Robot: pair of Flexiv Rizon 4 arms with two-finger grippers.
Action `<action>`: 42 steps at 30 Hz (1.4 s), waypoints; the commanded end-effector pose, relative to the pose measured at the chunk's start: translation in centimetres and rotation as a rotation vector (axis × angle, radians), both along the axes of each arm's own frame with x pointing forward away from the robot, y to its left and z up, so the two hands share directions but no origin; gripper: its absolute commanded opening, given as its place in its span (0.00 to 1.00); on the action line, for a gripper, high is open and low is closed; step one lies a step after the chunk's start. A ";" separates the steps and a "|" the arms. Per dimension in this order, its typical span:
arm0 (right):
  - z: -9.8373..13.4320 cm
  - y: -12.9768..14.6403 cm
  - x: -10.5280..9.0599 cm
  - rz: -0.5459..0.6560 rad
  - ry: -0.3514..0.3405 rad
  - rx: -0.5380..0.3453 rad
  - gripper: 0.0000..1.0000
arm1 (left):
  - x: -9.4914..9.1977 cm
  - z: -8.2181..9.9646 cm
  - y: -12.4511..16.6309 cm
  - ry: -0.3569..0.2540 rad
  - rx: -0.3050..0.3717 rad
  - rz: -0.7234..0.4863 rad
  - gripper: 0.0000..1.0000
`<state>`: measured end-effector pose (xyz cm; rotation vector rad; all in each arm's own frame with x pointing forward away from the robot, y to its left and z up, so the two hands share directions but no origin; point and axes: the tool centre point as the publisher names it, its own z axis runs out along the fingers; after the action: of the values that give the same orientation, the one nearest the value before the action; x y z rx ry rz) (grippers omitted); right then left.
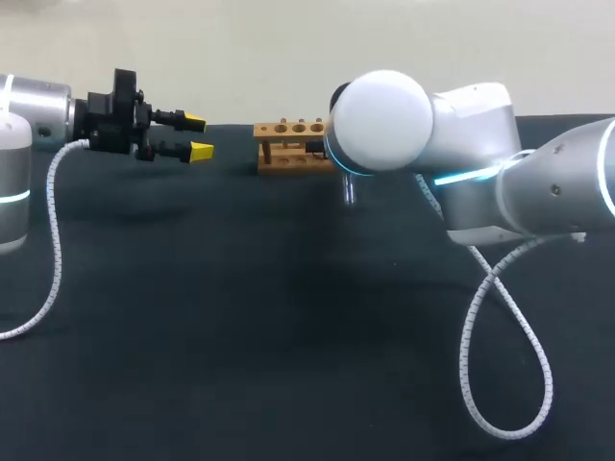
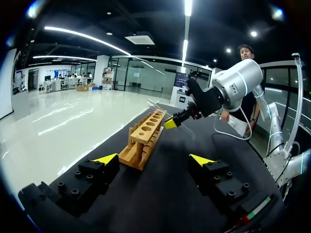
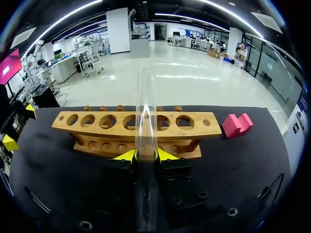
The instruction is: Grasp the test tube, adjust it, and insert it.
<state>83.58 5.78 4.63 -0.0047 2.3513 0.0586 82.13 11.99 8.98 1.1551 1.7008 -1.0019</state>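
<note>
Two steps of three look incomplete: adjustment and insertion. Grasping is judged done.

1. Near zone: the table [image 1: 240, 346] carries a looped cable [image 1: 476, 317] at near right.
2. Middle zone, left: the left gripper [image 1: 198, 136] hangs above the table, left of the rack [image 1: 288, 144], and points toward it. Its jaws are spread and hold nothing.
3. Middle zone, right: the right gripper [image 3: 146, 155] has its jaws pinching the tube [image 3: 146, 111] from two sides. The tube is clear of the table. It extends ahead of the fingers and crosses in front of the rack's top row of holes.
4. Far zone: the rack stands upright. All visible holes are vacant. The left wrist view shows the tube tilted above the rack's far end, not in any hole.
5. A pink block [image 3: 237, 124] lies just beside one end of the rack.

Remaining work, as judged: bring the tube upright over a hole, lower it in, release.
</note>
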 end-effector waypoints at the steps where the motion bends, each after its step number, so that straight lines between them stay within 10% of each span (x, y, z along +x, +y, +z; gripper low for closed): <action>1: -0.4 0.1 0.0 0.002 0.011 0.003 0.00 | -0.2 -0.1 0.0 -0.005 -0.002 0.005 1.00; 42: -2.4 0.2 -1.4 -0.005 0.164 0.067 0.00 | -0.2 -0.1 0.0 -0.005 -0.002 0.005 1.00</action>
<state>82.31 6.05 2.58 0.0327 2.5199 0.1435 82.13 11.99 8.98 1.1551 1.7008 -1.0019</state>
